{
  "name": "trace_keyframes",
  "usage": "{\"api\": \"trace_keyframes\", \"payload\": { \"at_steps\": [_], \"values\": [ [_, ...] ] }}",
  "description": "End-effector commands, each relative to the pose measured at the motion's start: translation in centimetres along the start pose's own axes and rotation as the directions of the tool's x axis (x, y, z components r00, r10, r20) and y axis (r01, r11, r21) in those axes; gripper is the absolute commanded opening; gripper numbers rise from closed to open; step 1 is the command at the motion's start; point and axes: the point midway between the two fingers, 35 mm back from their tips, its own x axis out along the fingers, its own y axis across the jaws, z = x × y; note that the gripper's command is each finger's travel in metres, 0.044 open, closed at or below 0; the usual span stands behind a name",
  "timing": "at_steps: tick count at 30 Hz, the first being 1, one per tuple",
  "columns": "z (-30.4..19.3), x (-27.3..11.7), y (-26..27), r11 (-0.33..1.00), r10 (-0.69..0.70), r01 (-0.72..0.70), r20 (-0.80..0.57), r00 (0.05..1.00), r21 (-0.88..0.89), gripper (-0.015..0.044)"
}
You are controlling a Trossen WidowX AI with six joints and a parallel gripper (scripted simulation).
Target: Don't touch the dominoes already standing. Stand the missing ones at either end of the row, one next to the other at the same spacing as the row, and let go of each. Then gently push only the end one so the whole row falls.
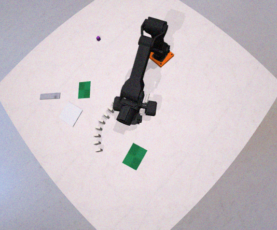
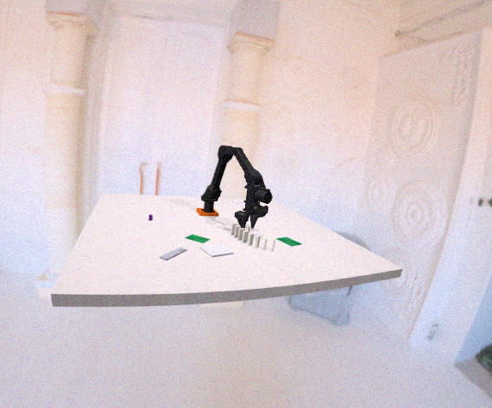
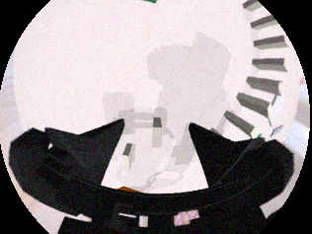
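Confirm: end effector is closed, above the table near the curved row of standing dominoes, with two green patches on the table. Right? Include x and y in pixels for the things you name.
Not closed: the end effector (image 1: pixel 133 106) (image 2: pixel 247 225) (image 3: pixel 157 123) is open, its fingers wide apart in the wrist view. The rest holds: above the table (image 1: pixel 195 148) (image 2: pixel 149 272) near the curved row of standing dominoes (image 1: pixel 99 128) (image 2: pixel 250 238) (image 3: pixel 269 63), with two green patches on the table.

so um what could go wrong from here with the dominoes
The open gripper is low beside the near end of the curved row, so a sideways swing might clip a standing domino and topple the rest.

Two pale pieces sit close together between the fingers in the wrist view, so closing on one could knock the other.
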Motion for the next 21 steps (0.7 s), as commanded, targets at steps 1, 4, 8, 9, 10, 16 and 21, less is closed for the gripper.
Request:
{"api": "trace_keyframes", "payload": {
  "at_steps": [1,4,8,9,10,16,21],
  "values": [
    [0.02,0.11,0.07,1.0,0.005,-0.005,0.002,1.0,-0.006,0.0361],
    [0.02,0.11,0.07,1.0,0.005,-0.005,0.002,1.0,-0.006,0.0282],
    [0.02,0.11,0.07,1.0,0.005,-0.005,0.002,1.0,-0.006,0.0177],
    [0.02,0.11,0.07,1.0,0.005,-0.005,0.002,1.0,-0.006,0.0151],
    [0.02,0.11,0.07,1.0,0.005,-0.005,0.002,1.0,-0.006,0.0125],
    [0.02,0.11,0.07,1.0,0.005,-0.005,0.002,1.0,-0.006,0.0027],
    [0.02,0.11,0.07,1.0,0.005,-0.005,0.002,1.0,-0.006,0.0027]
  ]
}}
